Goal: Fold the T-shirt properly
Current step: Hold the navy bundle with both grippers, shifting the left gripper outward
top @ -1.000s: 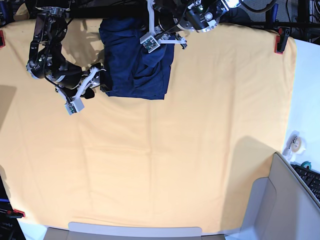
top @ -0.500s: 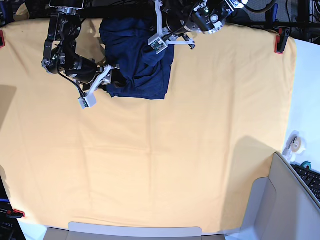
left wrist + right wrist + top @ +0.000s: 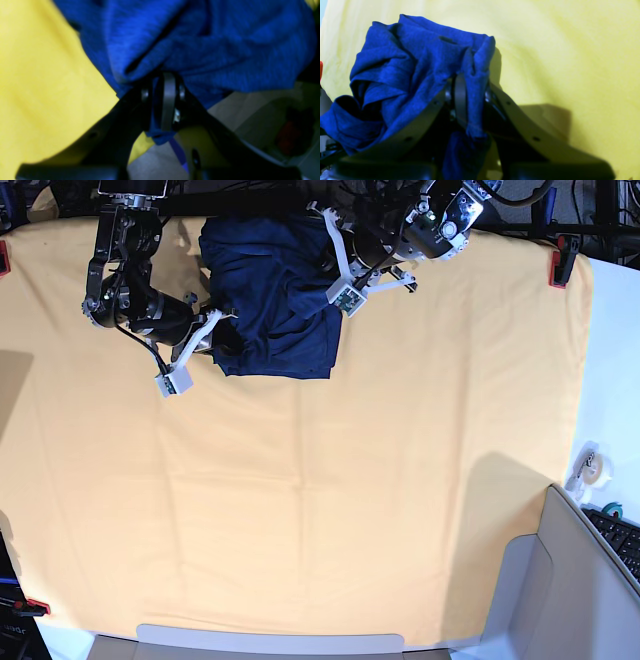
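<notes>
a: what's the surface like?

b: a yellow-orange table cloth [image 3: 330, 480] covers the whole table, faintly creased, with red clamps [image 3: 557, 265] at its edges. a grey bin [image 3: 560, 580] sits at the lower right corner; i can't tell what is in it. a roll of tape [image 3: 588, 468] and a keyboard [image 3: 622, 538] lie beside it, off the cloth.

a: and the t-shirt?

b: the t-shirt [image 3: 270, 300] lies bunched at the far edge of the cloth, between the two arms.

a: the pincers?

b: the left gripper [image 3: 166, 100] is pressed together on a fold of the t-shirt's fabric at the pile's right edge. the right gripper [image 3: 467, 100] pinches a fold at the pile's left edge, cloth caught between its fingers.
</notes>
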`<state>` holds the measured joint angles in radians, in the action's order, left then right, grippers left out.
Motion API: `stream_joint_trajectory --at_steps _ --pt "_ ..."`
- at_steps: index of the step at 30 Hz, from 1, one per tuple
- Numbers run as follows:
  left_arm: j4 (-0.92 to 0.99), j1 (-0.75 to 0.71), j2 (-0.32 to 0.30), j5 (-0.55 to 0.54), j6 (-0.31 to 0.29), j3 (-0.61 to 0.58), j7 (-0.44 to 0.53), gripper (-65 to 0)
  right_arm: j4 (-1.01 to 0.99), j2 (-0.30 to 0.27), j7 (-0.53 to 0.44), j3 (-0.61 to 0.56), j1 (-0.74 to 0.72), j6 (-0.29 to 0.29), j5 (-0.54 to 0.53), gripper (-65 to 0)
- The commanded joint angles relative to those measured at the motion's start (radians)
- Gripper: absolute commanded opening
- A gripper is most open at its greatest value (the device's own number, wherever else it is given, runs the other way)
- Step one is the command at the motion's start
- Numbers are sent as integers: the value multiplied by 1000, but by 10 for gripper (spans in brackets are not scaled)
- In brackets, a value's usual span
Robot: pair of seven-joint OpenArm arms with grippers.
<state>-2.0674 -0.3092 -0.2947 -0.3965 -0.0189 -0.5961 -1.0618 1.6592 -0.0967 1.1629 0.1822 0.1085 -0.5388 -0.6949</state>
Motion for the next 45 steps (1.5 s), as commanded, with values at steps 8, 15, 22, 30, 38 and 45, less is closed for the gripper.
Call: stream_joint_trajectory --at_steps 8,15,22,30,38,45 --pt "-19 -67 59 -9 -5 146 16 -500 14 -7 -10 6 -8 -2 -4 -650" --pt "-19 -117 71 -114 -65 196 -7 -397 14 -7 -10 4 -8 -2 -4 -650" --pt "-14 -109 68 -471 -137 425 -156 -393 14 -7 -10 3 -8 -2 -4 -650" --pt "15 -63 65 -499 -138 459 -229 -390 14 -7 -10 3 -6 -2 -4 -650" --pt "15 -60 65 -505 -148 454 -298 -355 14 -7 -10 1 -6 -2 -4 -650" --pt "133 -51 65 -536 -266 457 -312 -355 14 -7 -10 1 9 -2 -4 -650"
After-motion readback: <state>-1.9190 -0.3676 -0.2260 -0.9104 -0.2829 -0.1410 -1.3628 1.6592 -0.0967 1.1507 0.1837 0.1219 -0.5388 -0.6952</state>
